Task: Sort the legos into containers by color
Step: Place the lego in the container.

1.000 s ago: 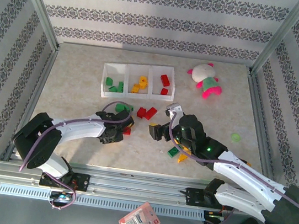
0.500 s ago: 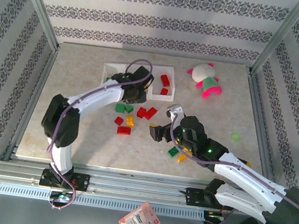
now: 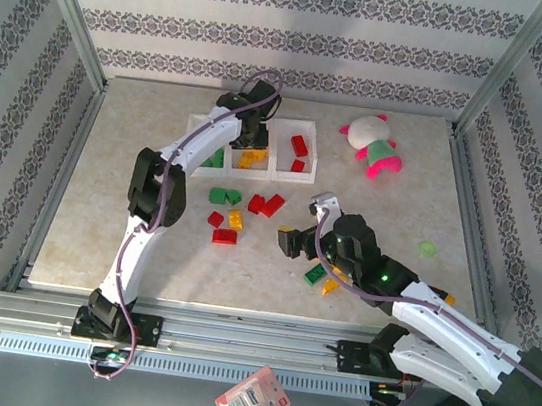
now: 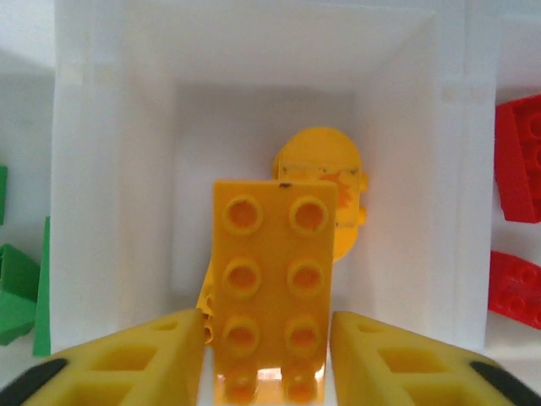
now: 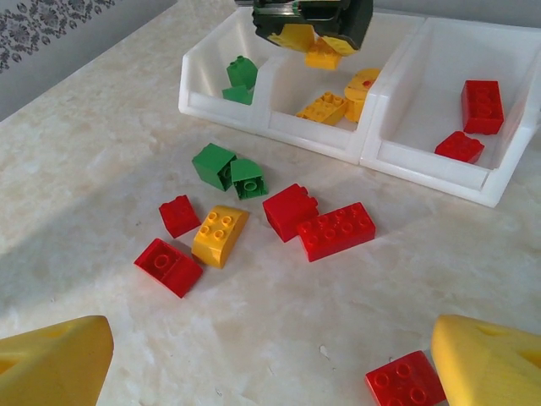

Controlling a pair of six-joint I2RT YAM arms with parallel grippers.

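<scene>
My left gripper (image 3: pixel 250 139) hangs over the middle compartment of the white tray (image 3: pixel 247 171). A yellow eight-stud brick (image 4: pixel 270 288) sits between its yellow fingers (image 4: pixel 169 355), with thin gaps on both sides, so the jaws are slightly open. From the right wrist view this brick (image 5: pixel 324 57) hangs just under the left gripper (image 5: pixel 311 25). The tray (image 5: pixel 313 139) holds green bricks (image 5: pixel 241 72) on the left, yellow ones (image 5: pixel 325 108) in the middle and red ones (image 5: pixel 482 106) on the right. My right gripper (image 3: pixel 304 221) is wide open and well above the table, holding nothing.
Loose legos lie in front of the tray: two green (image 5: pixel 228 169), a yellow wedge (image 5: pixel 220 235) and several red (image 5: pixel 334 228). A red brick (image 5: pixel 406 381) lies by my right finger. A plush toy (image 3: pixel 373 145) sits at the back right. A small green piece (image 3: pixel 428 248) lies far right.
The left arm swung from the loose bricks near the front up over the tray's middle compartment with the yellow brick, and its jaws have parted a little. The right arm barely moved.
</scene>
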